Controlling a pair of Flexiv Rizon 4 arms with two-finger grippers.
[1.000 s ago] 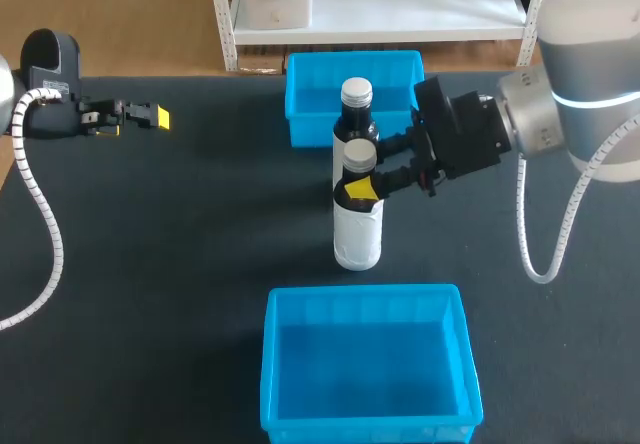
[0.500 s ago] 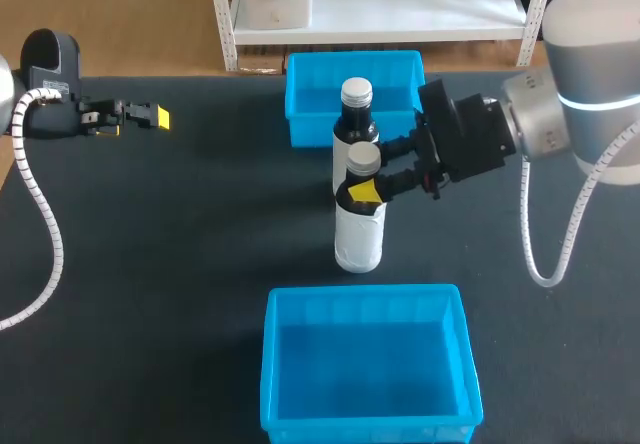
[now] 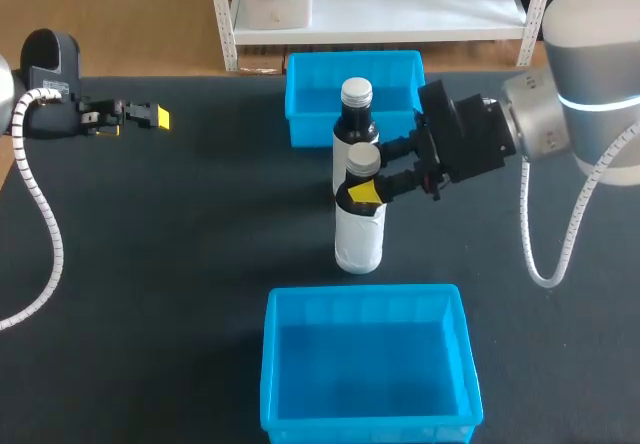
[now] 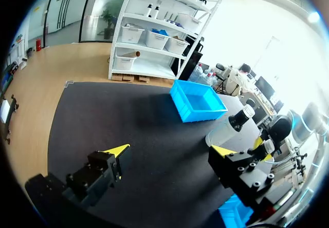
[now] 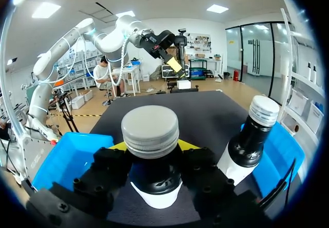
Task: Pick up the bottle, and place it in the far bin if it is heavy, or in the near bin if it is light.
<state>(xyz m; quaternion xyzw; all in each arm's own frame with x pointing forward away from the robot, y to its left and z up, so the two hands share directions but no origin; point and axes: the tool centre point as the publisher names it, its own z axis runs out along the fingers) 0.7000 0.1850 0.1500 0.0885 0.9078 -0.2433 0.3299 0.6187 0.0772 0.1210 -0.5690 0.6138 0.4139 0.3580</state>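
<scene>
Black table (image 3: 200, 244): you have two bottles standing near its middle, between two blue bins.
Near bottle (image 3: 358, 236): upright, long axis vertical, silver cap pointing up, white body under a dark neck. It stands between the near bin (image 3: 271, 364) and the far bottle.
Far bottle (image 3: 357, 116): also upright with its cap up, just behind the near bottle, on the near side of the far bin (image 3: 294, 104).
Right gripper (image 3: 371, 172): it comes in from the right, and your two fingers are clamped on the near bottle's neck just under the cap, one on each side.
Left gripper (image 4: 170, 151): fingers wide apart with nothing between them, at the table's far left, well apart from both bottles.
Head view alone: the near bottle's full body. Whether its base rests on the table you cannot tell.
Right wrist view alone: both yellow tips flanking the neck, with the far bottle just beside the right gripper.
Left wrist view alone: the gap between the left gripper's tips.
</scene>
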